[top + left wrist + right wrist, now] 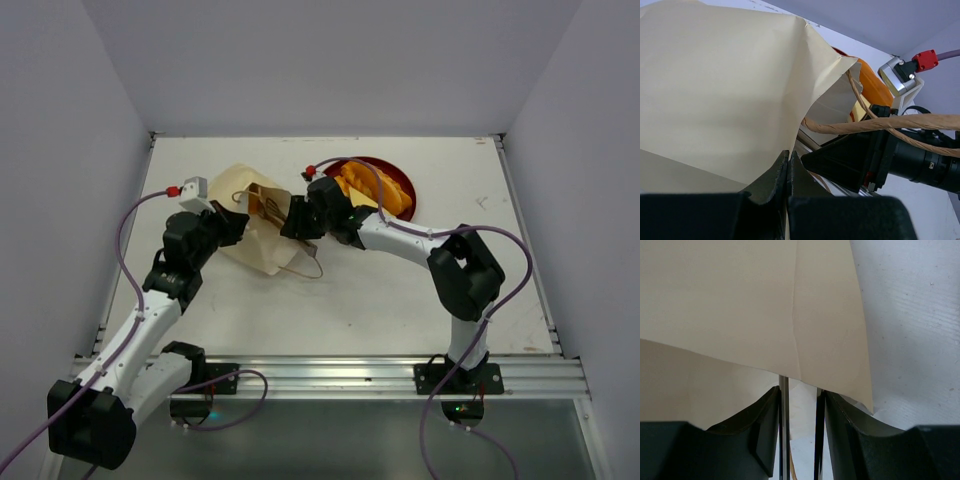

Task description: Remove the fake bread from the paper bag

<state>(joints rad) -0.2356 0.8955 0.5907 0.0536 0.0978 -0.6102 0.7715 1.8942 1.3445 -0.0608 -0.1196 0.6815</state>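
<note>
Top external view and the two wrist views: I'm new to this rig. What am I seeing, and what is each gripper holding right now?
The top view looks down from behind the left arm and the right arm, both bolted to the table. Each close-up comes from a camera on one wrist, with that arm's own dark fingers at the bottom. The paper bag lies on its side on the table. The left gripper is shut, apparently pinching the bag's wall. The right gripper sits at the bag's edge, jaws slightly apart, holding a pair of metal tongs. Farther back, orange fake bread lies on a red plate.
</note>
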